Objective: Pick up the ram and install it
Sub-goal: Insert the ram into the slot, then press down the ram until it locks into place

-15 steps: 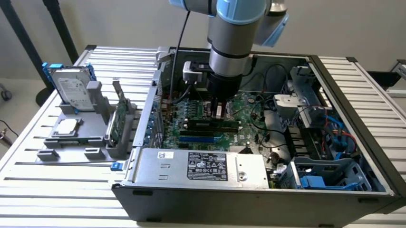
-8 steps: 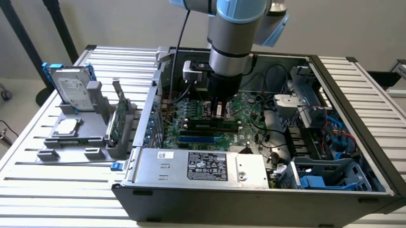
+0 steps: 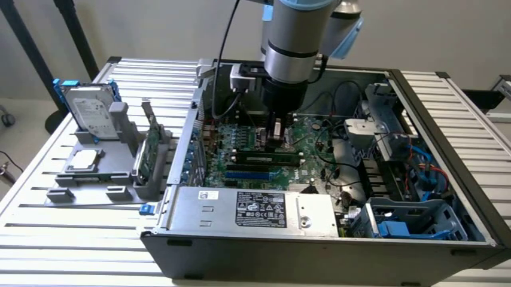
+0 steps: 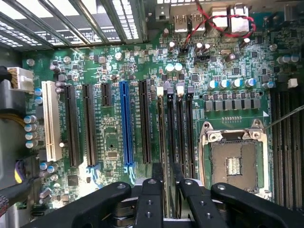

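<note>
**Exterior view.** The black two-finger gripper (image 3: 276,133) is positioned low inside the open grey computer case (image 3: 447,137), directly over the green motherboard (image 3: 239,143). The ram, a long, thin dark-green circuit-board stick with black chips (image 3: 264,158), is found just beside the gripper, on its camera side. It stands on edge along a memory slot and appears to be seated. No contact between gripper and stick can be made out. A silver hard drive with blue rails (image 3: 88,106) is held in a grey fixture on the slatted metal tabletop (image 3: 72,239), well apart from the gripper and outside the case.

**Wrist view.** The two black fingers (image 4: 151,190) are seen standing apart, and nothing is clamped between them. The gap between them is wider than one of the black memory slots (image 4: 179,133), whose row runs straight away from the fingertips. A square silver processor socket (image 4: 232,159) is located beside that row, and a long blue expansion slot (image 4: 125,123) lies on the other side.

**Handling.** The stick is judged to be light, stiff and fragile. It is best gripped across its flat faces near mid-length, clear of the contact edge. Its smooth faces may slip, and off-centre pressure could tilt it in the slot.
</note>
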Action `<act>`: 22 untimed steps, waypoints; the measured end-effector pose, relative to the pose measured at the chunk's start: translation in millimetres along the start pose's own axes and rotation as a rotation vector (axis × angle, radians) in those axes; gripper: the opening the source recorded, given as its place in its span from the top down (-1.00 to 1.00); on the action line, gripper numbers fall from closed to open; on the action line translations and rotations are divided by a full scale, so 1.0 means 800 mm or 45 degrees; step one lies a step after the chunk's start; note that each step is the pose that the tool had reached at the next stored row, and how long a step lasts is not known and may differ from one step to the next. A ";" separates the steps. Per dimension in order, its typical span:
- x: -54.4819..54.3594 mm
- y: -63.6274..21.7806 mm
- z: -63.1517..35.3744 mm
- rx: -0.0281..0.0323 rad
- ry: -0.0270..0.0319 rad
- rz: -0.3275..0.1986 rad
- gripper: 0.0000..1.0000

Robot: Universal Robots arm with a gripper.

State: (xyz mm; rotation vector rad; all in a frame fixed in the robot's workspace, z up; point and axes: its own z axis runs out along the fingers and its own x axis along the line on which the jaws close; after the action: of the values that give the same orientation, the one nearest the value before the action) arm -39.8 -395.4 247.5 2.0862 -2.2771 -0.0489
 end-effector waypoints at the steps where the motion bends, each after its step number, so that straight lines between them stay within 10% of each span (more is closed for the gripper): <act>1: 0.000 0.000 -0.003 0.0000 -0.0001 0.000 0.56; 22: -0.001 0.000 -0.003 0.0061 -0.0005 0.000 0.79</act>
State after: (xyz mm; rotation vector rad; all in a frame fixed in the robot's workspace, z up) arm -39.9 -395.0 250.2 2.0887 -2.2797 -0.0439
